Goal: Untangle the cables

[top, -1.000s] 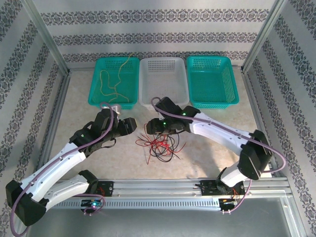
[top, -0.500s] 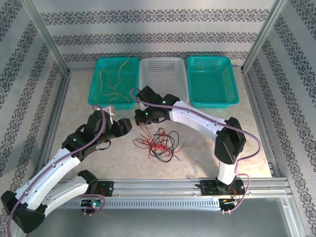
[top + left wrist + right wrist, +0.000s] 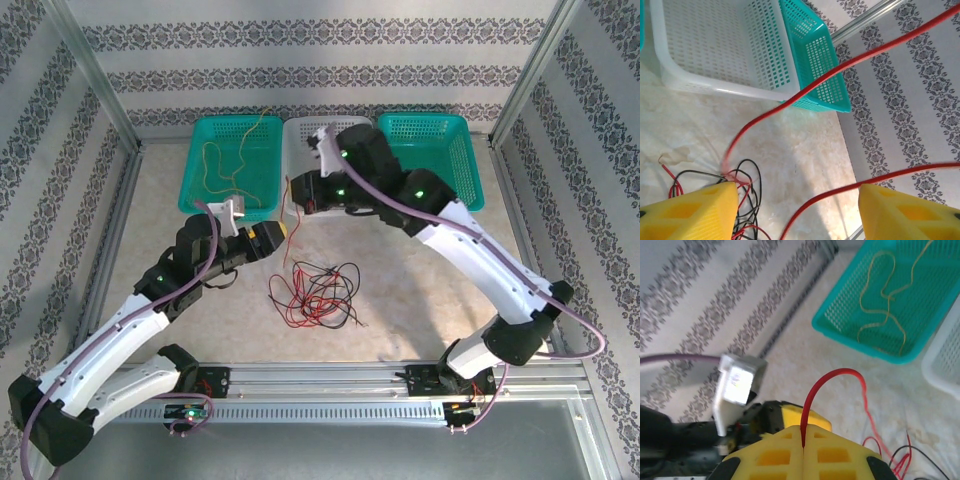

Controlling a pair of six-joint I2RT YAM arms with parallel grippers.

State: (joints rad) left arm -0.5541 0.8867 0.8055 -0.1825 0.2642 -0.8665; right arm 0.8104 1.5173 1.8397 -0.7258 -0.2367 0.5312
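Both arms have shifted in the last second, the right one far more: its gripper has closed and climbed from the pile on the table to the near rim of the middle basket.

Starting at the left, a teal plastic mesh basket at the back of the table holds a thin yellow cable, lying loose and well apart from the others. In front of it, the left gripper has edged up and to the right. Its yellow fingers stand apart and hold nothing. In the left wrist view, a red cable runs raised across the scene beyond them.

Just right of that gripper, on the pale marbled tabletop, lies the tangle of thin red and black cables, about as wide as it was. Above the tangle, the right gripper has its yellow pads pressed together on the red cable, which arches out of the seam between them and drops toward the pile.

Behind it sits a white plastic mesh basket, and to the right a second teal basket. No cable can be seen in either.

The lift suggests one red strand is being drawn out of the knot. The black strands and other red loops remain bunched, so the task looks only partly done.
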